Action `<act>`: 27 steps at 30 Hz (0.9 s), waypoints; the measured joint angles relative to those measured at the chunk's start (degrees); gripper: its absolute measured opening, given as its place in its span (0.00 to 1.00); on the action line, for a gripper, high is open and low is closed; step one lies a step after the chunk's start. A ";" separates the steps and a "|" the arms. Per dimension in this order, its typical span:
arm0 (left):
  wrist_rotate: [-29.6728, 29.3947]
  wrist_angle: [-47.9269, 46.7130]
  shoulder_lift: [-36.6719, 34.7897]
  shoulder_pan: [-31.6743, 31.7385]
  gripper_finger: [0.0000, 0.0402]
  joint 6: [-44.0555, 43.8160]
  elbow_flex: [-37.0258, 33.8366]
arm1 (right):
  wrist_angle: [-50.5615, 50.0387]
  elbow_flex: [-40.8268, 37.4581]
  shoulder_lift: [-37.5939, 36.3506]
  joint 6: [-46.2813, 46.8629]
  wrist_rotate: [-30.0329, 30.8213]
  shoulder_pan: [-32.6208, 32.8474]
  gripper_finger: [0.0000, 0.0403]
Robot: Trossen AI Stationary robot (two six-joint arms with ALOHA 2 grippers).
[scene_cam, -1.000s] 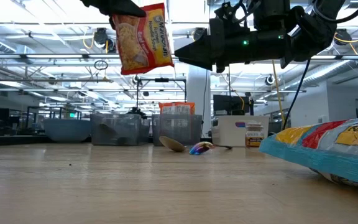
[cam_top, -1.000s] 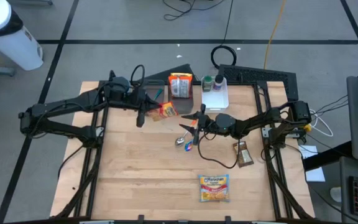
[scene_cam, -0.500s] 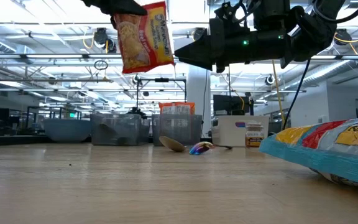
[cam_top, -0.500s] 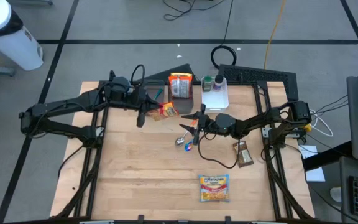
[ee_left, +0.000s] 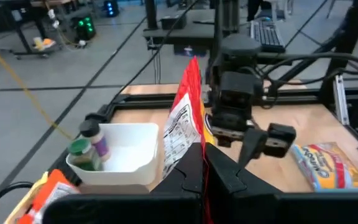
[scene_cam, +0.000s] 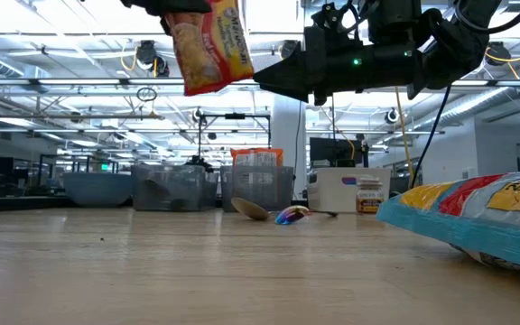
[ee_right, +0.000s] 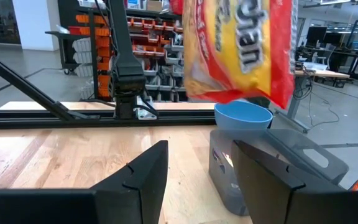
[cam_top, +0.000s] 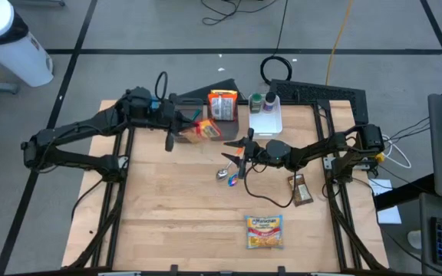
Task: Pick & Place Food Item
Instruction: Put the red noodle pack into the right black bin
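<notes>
Left claw: clamped on noodle packet, lifted above counter near far bins.
Right claw: partly spread, holding nothing, hovering above spoons mid-counter.

Wooden table, 2 noodle packets, 2 spoons, white bin, small brown packet

Robotics lab, parts shelves, workbenches
</notes>
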 joint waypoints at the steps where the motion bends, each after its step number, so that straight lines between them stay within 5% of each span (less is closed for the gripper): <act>1: 0.64 -0.13 0.00 0.16 0.00 0.48 0.00 | 0.00 0.00 0.00 0.01 0.00 0.00 0.42; 27: 1.71 -9.53 0.00 2.95 0.00 4.67 0.00 | 0.00 0.00 0.00 0.00 0.00 0.00 0.43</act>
